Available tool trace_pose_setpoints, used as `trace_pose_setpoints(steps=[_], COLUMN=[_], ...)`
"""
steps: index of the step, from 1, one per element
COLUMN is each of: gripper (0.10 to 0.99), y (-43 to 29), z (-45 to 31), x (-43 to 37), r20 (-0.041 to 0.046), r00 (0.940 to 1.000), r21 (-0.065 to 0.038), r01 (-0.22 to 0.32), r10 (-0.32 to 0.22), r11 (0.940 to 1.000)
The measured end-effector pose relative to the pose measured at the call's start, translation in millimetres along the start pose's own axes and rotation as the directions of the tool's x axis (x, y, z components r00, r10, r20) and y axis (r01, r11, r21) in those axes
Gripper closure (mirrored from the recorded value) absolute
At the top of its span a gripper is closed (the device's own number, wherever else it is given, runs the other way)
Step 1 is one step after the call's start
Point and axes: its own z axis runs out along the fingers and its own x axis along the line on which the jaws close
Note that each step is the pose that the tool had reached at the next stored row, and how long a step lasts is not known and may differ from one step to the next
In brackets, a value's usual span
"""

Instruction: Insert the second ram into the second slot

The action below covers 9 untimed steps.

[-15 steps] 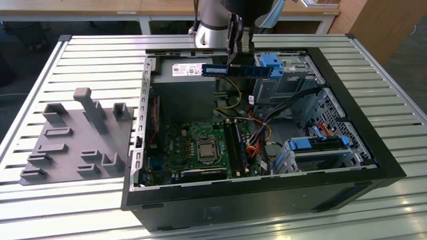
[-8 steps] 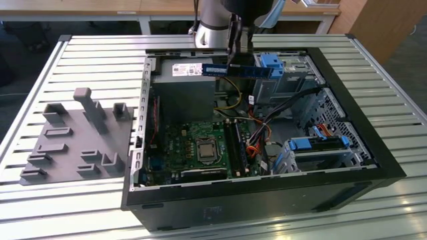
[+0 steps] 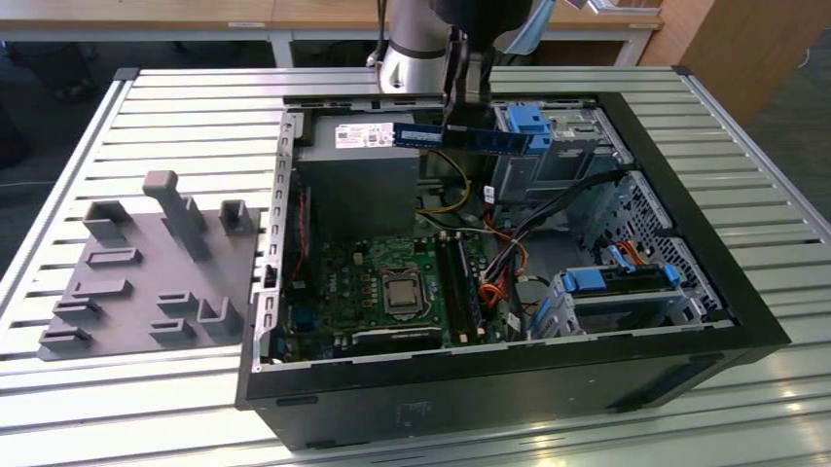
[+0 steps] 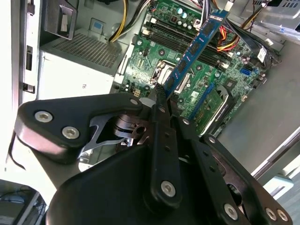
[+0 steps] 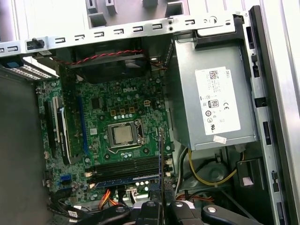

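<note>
Gripping the thin dark-blue circuit-board ram stick [image 3: 500, 142], clamped shut on its top edge, the black claw [image 3: 468, 125] is hanging at the exterior view's upper centre, well above the green motherboard [image 3: 344, 277] | judgement: it's needing squaring to the long black memory slots [image 3: 457, 282], lowering level.

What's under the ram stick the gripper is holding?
In the second wrist view, below the second ram, held by the gripper, lies the motherboard with its memory slots. The stick covers part of them.

Second ram [image 3: 491, 140]: thin dark-blue stick, black chips, level, clamped in gripper [image 3: 464, 125].
</note>
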Motion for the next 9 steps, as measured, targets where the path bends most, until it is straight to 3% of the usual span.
trace_pose_setpoints(steps=[9], gripper=[0.949], y=[-0.1], z=[0.0], x=[0.3], r20=[0.0008], r00=[0.9998], r21=[0.000], r01=[-0.020], r10=[0.020], r11=[0.9998])
